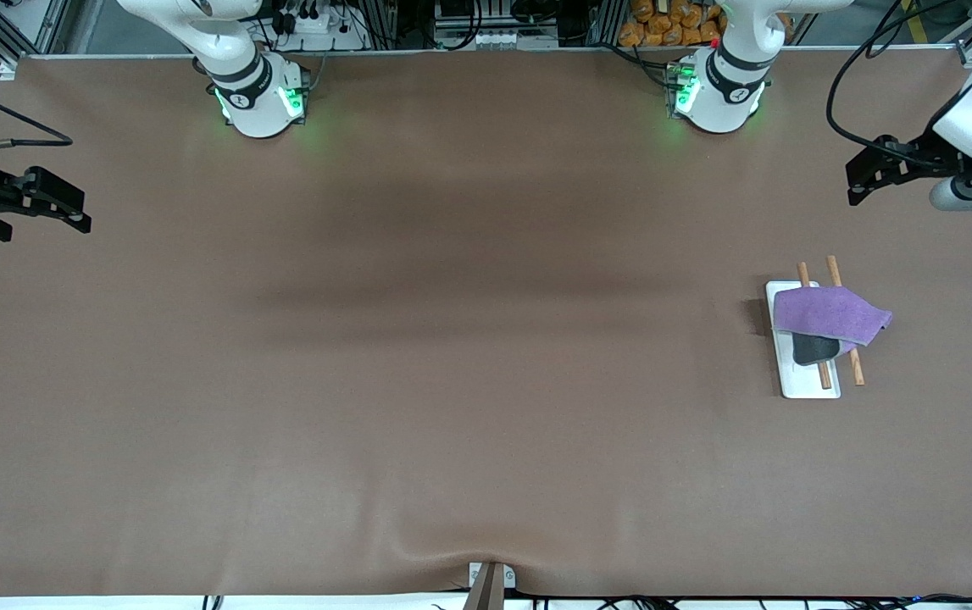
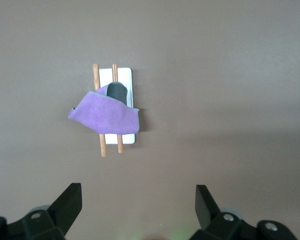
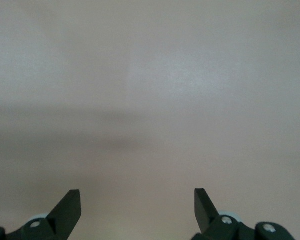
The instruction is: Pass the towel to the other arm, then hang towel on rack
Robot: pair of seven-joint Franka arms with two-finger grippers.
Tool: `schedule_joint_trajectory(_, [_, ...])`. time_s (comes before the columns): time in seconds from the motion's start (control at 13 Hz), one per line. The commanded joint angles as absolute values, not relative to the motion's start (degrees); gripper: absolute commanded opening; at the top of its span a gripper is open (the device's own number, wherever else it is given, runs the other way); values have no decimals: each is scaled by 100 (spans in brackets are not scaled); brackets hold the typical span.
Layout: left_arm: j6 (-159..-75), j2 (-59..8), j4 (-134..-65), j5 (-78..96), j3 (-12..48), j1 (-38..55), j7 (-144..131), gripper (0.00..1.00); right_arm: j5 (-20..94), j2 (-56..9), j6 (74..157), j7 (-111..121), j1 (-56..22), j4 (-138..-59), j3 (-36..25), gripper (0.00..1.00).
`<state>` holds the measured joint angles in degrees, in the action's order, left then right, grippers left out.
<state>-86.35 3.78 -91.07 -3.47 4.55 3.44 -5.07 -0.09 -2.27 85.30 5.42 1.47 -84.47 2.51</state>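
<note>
One small purple cloth towel [image 1: 829,315] with a dark grey edge drapes over your white-based rack [image 1: 808,383] with two wooden rods, toward the left arm's end. Both black two-finger grippers, left [image 1: 863,180] and right [image 1: 70,212], hang empty with fingers spread over bare brown table [image 1: 452,381].

Desk [image 1: 452,381]: covered in a matt brown sheet, smooth overall with soft ripples and a raised crease at the edge nearest the front camera. Small purple towel [image 1: 829,315]: soft, matt, slightly fuzzy cloth with a dark grey underside showing, draped over the rack [image 1: 808,381], which has a smooth white rectangular base plate that looks like plastic with a faint sheen, and two thin rods of matt brown wood. Left gripper [image 1: 854,182] and right gripper [image 1: 79,216]: matt black fingers that look like plastic, spread wide, the arm shells glossy white.
</note>
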Motion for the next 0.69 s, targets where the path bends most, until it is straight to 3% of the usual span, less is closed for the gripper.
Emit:
schedule_joint_trajectory(0.0, [-8640,720,-9544,-255,360,413,-685,100,-26,-308,8464,554,193,-8297,281,100])
schedule_joint_trajectory(0.61, [-8376,721,-9352,-194,369,334,-932,100,-26,-308,8455,554,202,-8288,281,100])
